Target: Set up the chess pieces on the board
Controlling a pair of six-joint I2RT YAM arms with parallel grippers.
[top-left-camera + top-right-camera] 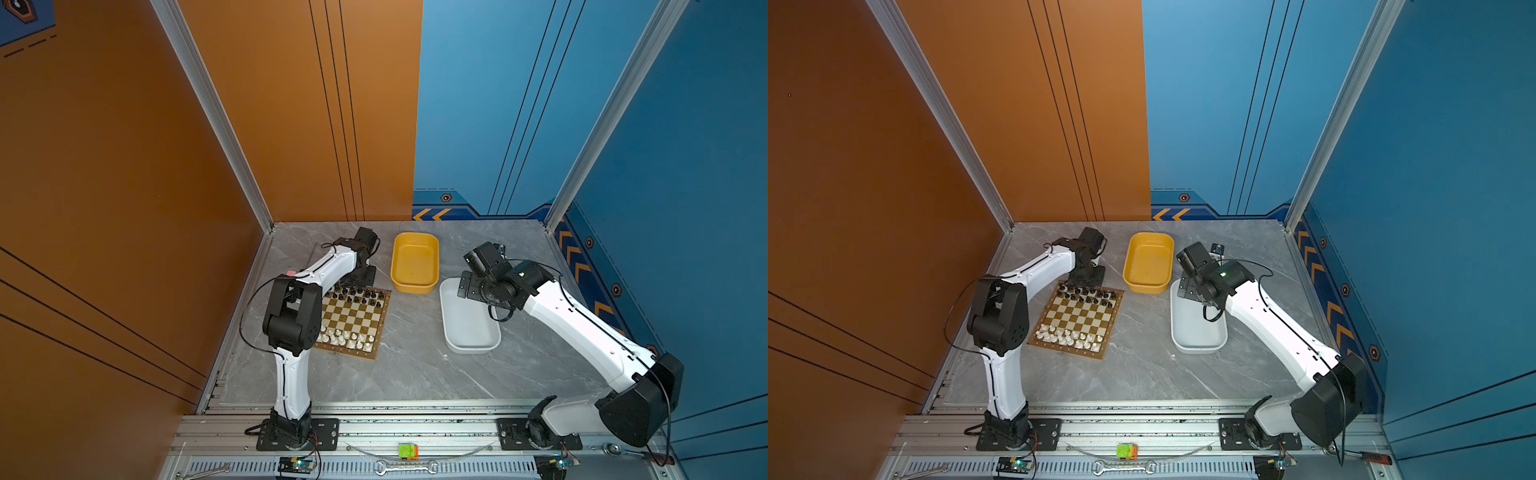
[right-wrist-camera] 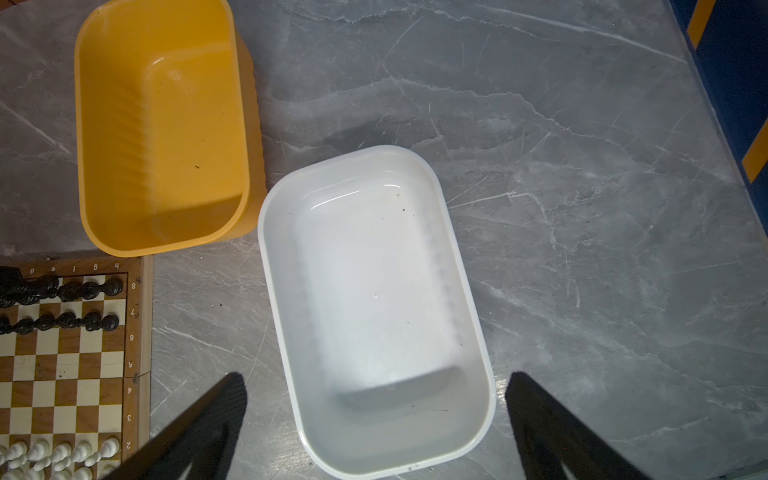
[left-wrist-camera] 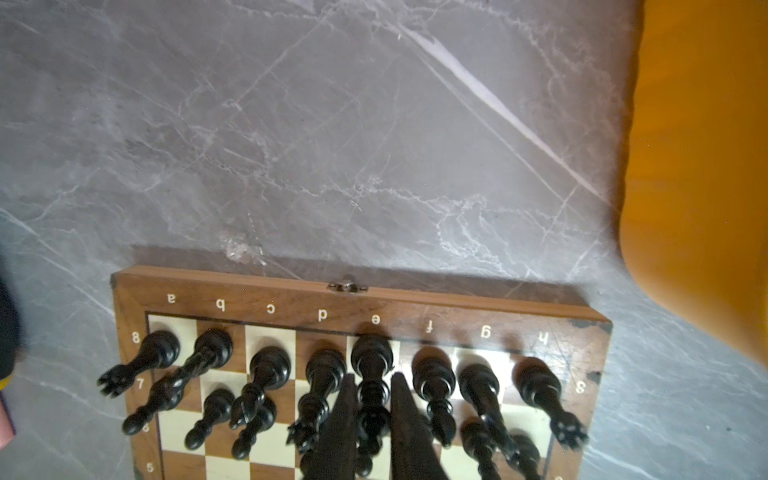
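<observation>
Board (image 1: 1077, 321): left of the table's (image 1: 1142, 370) middle, black pieces (image 1: 1088, 294) on its far rows, white pieces (image 1: 1067, 336) on its near rows.
Tall black piece (image 3: 371, 353): upright in the far row, probably being squared on its spot.
Left gripper (image 3: 374, 375): narrowed close about that piece; whether it actually pinches, I cannot tell.
Right gripper (image 2: 378, 376): wide open, empty, over the white tub (image 2: 270, 249), out of the way.

White letters run along the far rim of the board (image 3: 245, 291): a, b, c, d, e, f, g, h, seen upside down in the left wrist view. On one side rim 8, 7 and 5 can be made out, and the opposite side rim shows an 8. In the right wrist view that side reads 8, 7, 6, 5, 4, 3, 2. Orange chevrons (image 1: 432, 215) and small hexagon badges (image 1: 446, 198) mark the lower band of the blue wall (image 1: 469, 124).
</observation>
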